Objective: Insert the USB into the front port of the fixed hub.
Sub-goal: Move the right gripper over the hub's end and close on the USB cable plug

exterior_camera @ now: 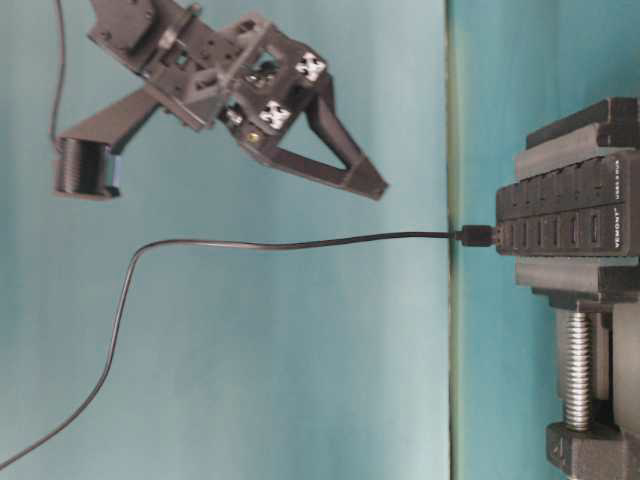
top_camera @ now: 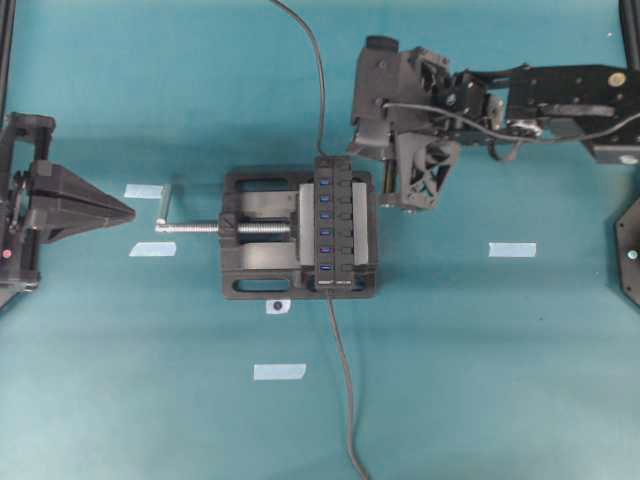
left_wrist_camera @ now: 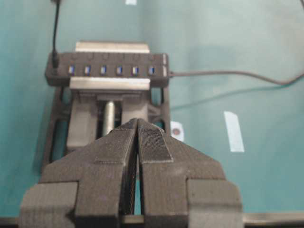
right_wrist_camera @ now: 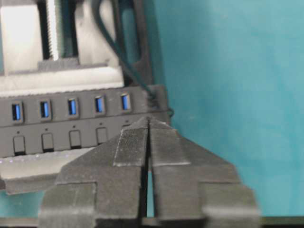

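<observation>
USB plug [exterior_camera: 474, 236] sits seated in the end port of the fixed hub [top_camera: 333, 222], clamped in the vise [top_camera: 262, 232]; insertion looks done. Right gripper [right_wrist_camera: 148, 124] hovers beside the hub, fingers pressed nearly together, holding nothing. Left gripper [left_wrist_camera: 137, 127] clenched, empty, well apart.

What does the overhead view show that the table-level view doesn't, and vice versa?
Only overhead: the left hand, shut and apart from the vise; the tape marks; the hub from above with its blue slots; cables leaving both hub ends.
Only table-level: the white lettering on the hub's side.
Both: the hub clamped in the vise, a cable plugged into a hub end, and the right hand, empty, close to the hub but not touching it.
</observation>
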{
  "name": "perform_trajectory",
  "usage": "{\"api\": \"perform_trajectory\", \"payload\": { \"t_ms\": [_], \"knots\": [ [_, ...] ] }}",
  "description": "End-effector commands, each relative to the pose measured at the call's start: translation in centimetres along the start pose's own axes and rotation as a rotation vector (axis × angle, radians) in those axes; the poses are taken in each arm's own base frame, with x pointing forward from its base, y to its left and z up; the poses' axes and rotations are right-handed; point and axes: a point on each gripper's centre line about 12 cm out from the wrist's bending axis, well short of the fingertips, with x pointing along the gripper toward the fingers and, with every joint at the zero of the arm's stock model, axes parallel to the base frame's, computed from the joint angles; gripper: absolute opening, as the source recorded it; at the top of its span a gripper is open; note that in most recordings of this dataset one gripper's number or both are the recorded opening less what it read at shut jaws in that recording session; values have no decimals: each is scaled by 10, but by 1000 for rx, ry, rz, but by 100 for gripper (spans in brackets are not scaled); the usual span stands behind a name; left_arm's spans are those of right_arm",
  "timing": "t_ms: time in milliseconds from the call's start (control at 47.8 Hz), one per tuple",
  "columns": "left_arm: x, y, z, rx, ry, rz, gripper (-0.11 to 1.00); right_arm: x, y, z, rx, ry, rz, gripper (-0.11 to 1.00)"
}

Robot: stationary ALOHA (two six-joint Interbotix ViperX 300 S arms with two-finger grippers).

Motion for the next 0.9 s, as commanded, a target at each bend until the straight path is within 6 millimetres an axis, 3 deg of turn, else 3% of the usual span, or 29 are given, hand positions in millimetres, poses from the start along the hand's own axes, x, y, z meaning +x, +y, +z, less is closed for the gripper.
{"api": "perform_trajectory", "payload": {
  "t_ms": [0,167,377,879],
  "knots": [
    [-1,0,7,-1,-22,1,0,-2,3,5,-16,-21,4,6],
    [-1,0,6,-2,-18,1,0,3,4,5,-10,-26,7,31],
    [-2,0,7,-4,-25,1,0,5,4,9,-1,-87,1,79],
    [-7,0,8,-5,-34,1,0,32,6,2,0,-104,2,77]
  ]
}}
